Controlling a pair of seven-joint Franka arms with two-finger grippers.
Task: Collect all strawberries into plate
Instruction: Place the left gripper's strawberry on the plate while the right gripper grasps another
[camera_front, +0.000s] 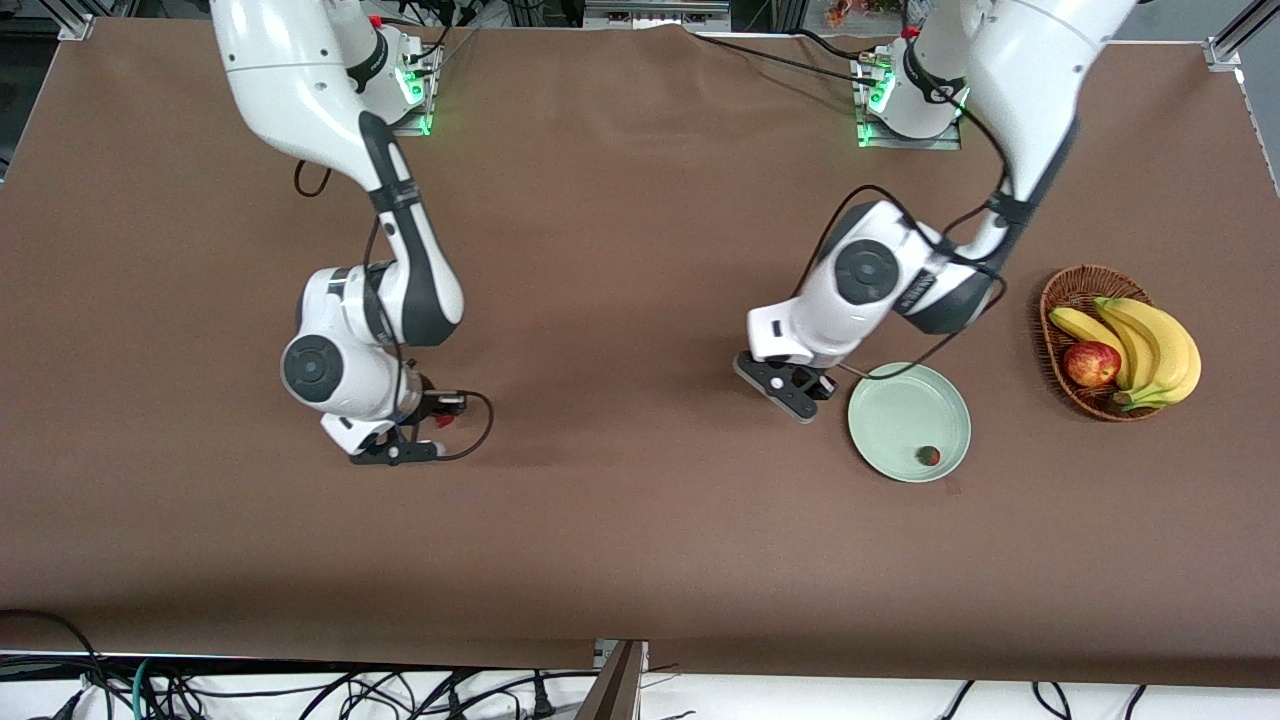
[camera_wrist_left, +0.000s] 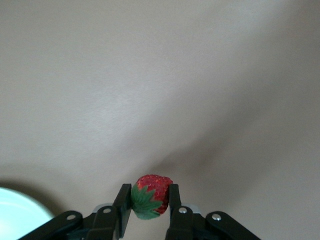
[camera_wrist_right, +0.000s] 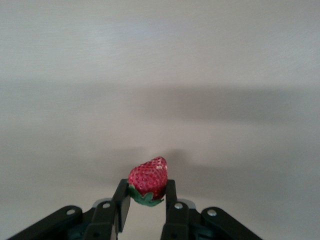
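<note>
Red strawberry (camera_wrist_left: 151, 194) between left pincer (camera_wrist_left: 148, 204) fingers (clamped).

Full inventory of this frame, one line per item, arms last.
strawberries: three, red with green tops; one in the plate near the rim closest to the front camera, one in the left gripper, one in the right gripper
plate: one, pale mint-green, toward the left arm's end of the table
basket: one, brown wicker, beside the plate, closer to the table's end
bananas: yellow bunch, in the basket
apple: one, red, in the basket
table: brown cloth
left gripper: shut on a strawberry, beside the plate
right gripper: shut on a strawberry, low over the table's right-arm half
</note>
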